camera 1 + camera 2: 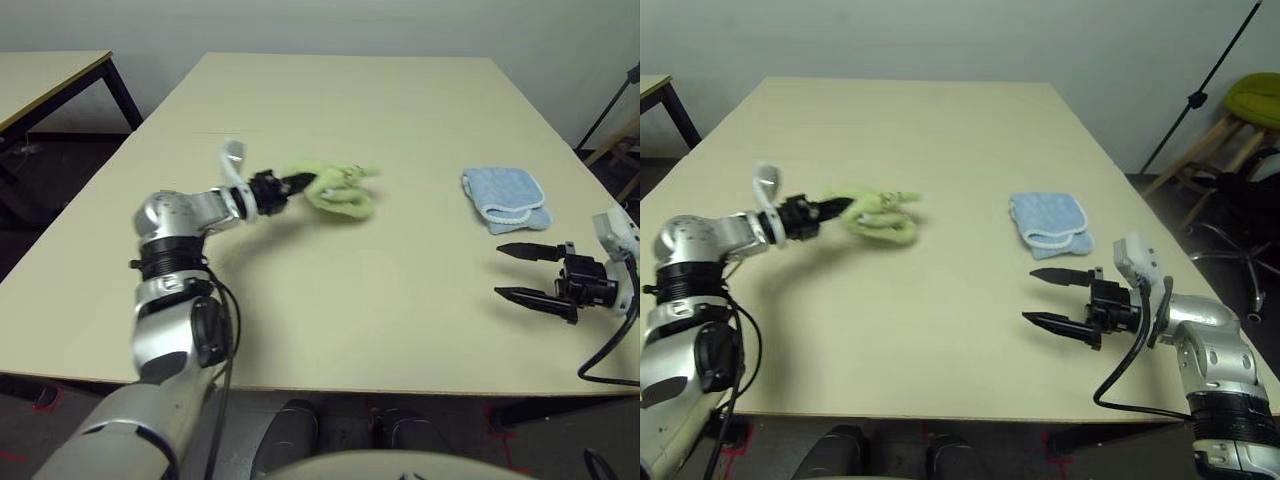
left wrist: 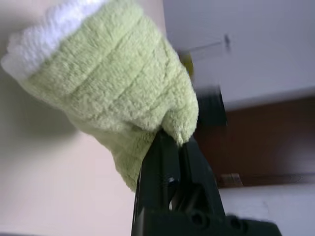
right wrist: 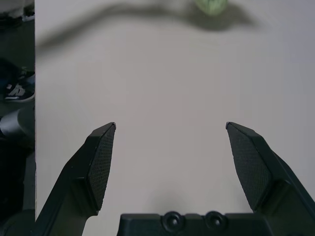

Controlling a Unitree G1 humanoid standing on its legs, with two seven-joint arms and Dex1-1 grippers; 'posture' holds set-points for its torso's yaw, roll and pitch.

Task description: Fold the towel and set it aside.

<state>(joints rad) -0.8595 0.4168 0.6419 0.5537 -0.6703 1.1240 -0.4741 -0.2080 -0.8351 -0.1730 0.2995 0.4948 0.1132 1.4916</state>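
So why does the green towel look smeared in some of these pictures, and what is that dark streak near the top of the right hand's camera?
In the left eye view the towel, pinched by the left gripper, is motion-blurred, while the blue cloth is crisp. In the left wrist view the towel's pile is sharp and the background soft. In the right wrist view the streak looks like the left arm's shadow on the table.

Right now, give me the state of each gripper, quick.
Left gripper: closed on the green towel.
Right gripper: open, holding nothing.
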